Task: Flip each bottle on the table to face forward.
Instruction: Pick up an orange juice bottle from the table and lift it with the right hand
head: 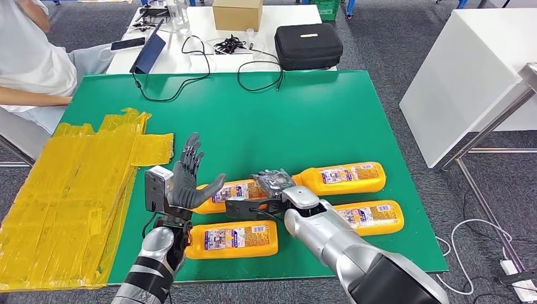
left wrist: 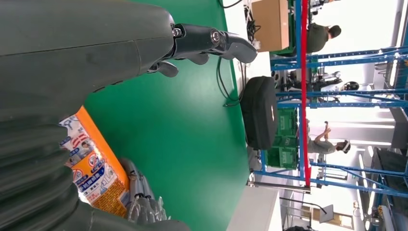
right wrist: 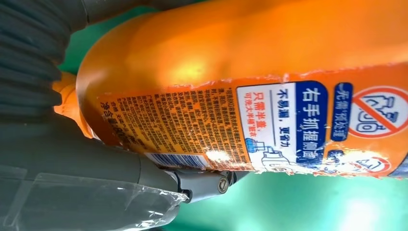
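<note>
Several orange bottles lie on their sides on the green table (head: 285, 114). My right hand (head: 273, 185) grips the middle-left bottle (head: 232, 191) near its base; in the right wrist view that bottle (right wrist: 269, 72) shows its printed back label, with my thumb (right wrist: 144, 173) under it. My left hand (head: 189, 173) stands open beside the same bottle's neck, fingers (left wrist: 211, 41) spread upward and thumb close to the bottle (left wrist: 94, 168). Three more bottles lie label up: one behind (head: 345, 178), one at the right (head: 373, 216), one in front (head: 234, 239).
A crumpled yellow sheet (head: 69, 190) covers the table's left side. Behind the green table a white table carries a black case (head: 308, 45), a cardboard box (head: 237, 14) and cables (head: 190, 76). A person (head: 25, 57) sits at the far left. A white table (head: 468, 69) stands to the right.
</note>
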### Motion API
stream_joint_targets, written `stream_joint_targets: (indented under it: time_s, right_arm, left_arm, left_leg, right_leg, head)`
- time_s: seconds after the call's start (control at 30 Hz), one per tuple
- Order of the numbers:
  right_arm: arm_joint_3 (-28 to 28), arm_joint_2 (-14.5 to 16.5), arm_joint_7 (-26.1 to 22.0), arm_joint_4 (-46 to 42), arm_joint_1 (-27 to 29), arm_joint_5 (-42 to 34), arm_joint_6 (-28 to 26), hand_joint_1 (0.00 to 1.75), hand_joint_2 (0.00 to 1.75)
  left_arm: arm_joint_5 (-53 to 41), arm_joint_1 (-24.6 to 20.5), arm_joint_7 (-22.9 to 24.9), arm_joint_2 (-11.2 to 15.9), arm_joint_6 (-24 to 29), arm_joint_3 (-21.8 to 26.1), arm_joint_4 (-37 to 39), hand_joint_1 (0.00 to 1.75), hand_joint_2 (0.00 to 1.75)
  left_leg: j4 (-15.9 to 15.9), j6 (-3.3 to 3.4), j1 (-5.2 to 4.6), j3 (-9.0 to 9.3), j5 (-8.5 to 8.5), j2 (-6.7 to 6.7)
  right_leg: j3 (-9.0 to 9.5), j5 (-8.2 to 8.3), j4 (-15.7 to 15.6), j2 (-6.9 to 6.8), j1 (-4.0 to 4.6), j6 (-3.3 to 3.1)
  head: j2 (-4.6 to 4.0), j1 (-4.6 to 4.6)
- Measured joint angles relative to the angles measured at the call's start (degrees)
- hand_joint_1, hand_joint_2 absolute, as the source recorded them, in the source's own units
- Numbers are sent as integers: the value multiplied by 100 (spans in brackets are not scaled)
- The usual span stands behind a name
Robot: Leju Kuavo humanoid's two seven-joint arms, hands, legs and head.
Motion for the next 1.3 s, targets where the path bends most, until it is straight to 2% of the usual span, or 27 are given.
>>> stream_joint_targets:
  time_s: [0.2, 0.63, 0.87, 0.97, 1.17, 1.3]
  right_arm:
    - [-16, -10, -44, 12, 69, 61, -325, 175, 175]
    - [-311, -49, -112, 10, 273, 628, -1776, 175, 175]
    - [-407, -84, -107, 9, 325, 685, -1898, 175, 175]
    - [-497, -96, -130, -11, 354, 721, -2220, 175, 175]
    - [-1103, -175, -446, -233, 410, 732, -3313, 175, 175]
    - [-1733, -227, -576, -521, 454, 711, -3719, 175, 175]
  left_arm:
    - [1, 6, -2, -1, -1, 0, 0, 0, 175]
    - [4, 49, -4, -2, -46, 0, 0, 0, 175]
    - [4, 79, -4, -2, -48, 0, 0, 0, 175]
    - [4, 87, -4, -2, -49, 0, -3, 0, 175]
    - [-2, 145, -4, -2, -3, 0, -77, 0, 175]
    - [-2, 207, 12, -9, 29, -1, -127, 0, 175]
  left_leg:
    - [0, 0, 0, -1, 0, 0]
    - [0, 0, 0, -7, 0, -1]
    - [0, 0, 0, -7, 0, -1]
    - [0, 0, 0, -8, 0, -2]
    - [0, 0, 0, -9, 0, -5]
    - [0, 0, 0, -11, 0, -8]
  right_leg:
    - [0, 0, 0, 0, 0, 0]
    - [-5, 0, 0, 0, 0, 0]
    - [-5, 0, 0, 0, 0, 0]
    - [-5, 0, 0, 0, 1, 0]
    - [-5, 0, 0, -1, 0, 1]
    - [-6, 0, 0, -1, 0, 1]
  head:
    - [0, 0]
    - [0, 0]
    - [0, 0]
    - [0, -1]
    - [0, 0]
    - [0, -1]
